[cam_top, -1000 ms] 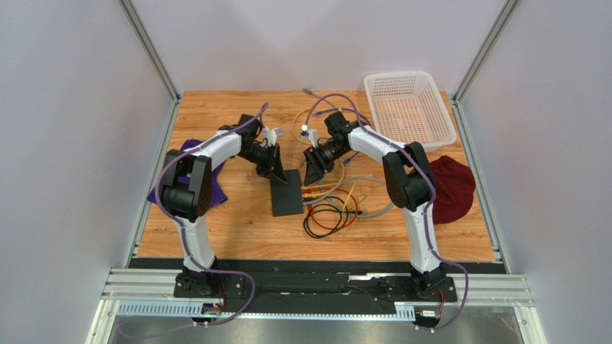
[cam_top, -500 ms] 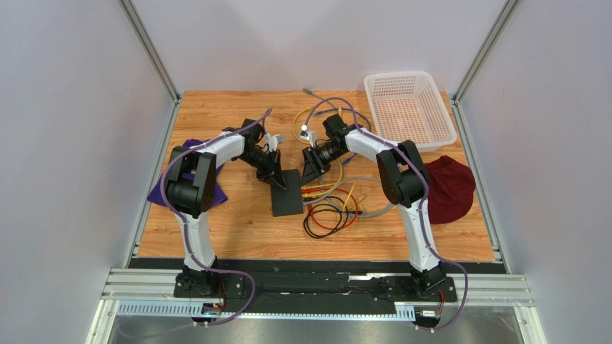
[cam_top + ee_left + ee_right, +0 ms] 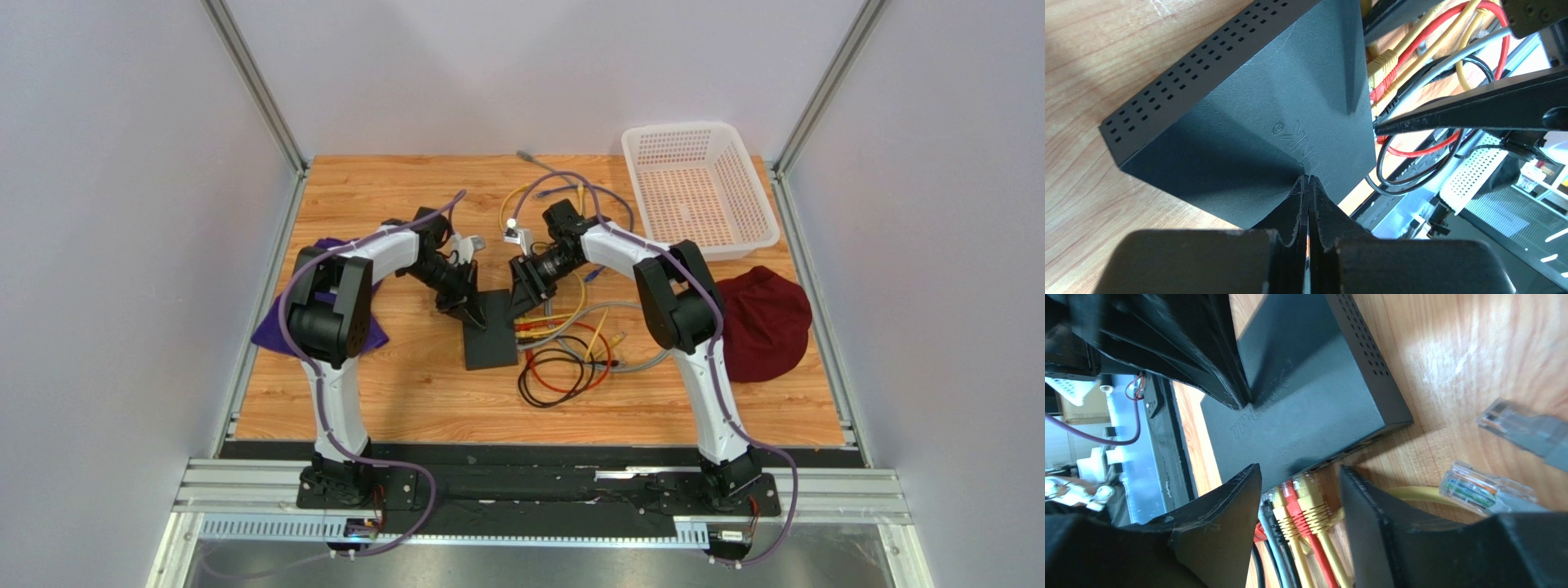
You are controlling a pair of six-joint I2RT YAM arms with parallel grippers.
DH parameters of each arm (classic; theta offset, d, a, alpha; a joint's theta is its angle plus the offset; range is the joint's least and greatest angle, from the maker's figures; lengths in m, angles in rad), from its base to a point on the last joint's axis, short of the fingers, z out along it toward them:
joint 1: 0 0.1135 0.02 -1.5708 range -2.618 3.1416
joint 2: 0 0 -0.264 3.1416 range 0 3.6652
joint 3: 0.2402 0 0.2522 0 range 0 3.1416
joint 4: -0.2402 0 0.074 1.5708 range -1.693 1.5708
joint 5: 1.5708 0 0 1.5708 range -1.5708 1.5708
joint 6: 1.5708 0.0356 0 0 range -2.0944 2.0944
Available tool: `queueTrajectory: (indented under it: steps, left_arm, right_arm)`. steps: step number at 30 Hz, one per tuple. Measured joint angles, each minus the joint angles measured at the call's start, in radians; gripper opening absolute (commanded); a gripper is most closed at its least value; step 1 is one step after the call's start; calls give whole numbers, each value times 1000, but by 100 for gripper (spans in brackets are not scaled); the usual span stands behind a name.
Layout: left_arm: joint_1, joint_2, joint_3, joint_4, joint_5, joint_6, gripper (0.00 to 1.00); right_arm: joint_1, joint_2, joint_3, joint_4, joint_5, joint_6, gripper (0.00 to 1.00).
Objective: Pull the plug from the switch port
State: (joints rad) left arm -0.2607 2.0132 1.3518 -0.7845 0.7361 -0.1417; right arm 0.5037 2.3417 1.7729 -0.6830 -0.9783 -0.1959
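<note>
Switch lies flat on the desk, directly beneath the left gripper. That gripper's fingers are pressed together with nothing between them, tips against the switch's top face. Right gripper stands wide at the socket edge. Between its fingers, ungripped, sit the red plug and yellow plug, both still seated.

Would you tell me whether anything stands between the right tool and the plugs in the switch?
Nothing visible does. The right tool is open, and in its wrist view its fingers sit either side of the yellow and red plugs seated in the switch. Two loose cable ends lie off to one side.
</note>
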Motion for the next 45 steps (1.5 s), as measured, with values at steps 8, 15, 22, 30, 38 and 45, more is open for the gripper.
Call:
queueTrajectory:
  steps: [8,15,22,30,38,45]
  left_arm:
    - [8,0,0,-4,-2,2,0]
    - [8,0,0,-4,-3,2,0]
    - [8,0,9,-8,-15,6,0]
    - [8,3,17,-9,-22,10,0]
    - [8,4,18,-9,-23,10,0]
    - [8,6,24,-11,-29,13,0]
  right_arm:
    - [0,12,2,-53,-19,-47,52]
    - [-10,37,29,-92,-42,-56,46]
    - [-21,60,46,-113,-52,-59,39]
    - [-23,79,60,-132,-63,-64,21]
    - [-23,84,74,-156,-54,-66,9]
    - [-13,95,128,-227,6,-83,5]
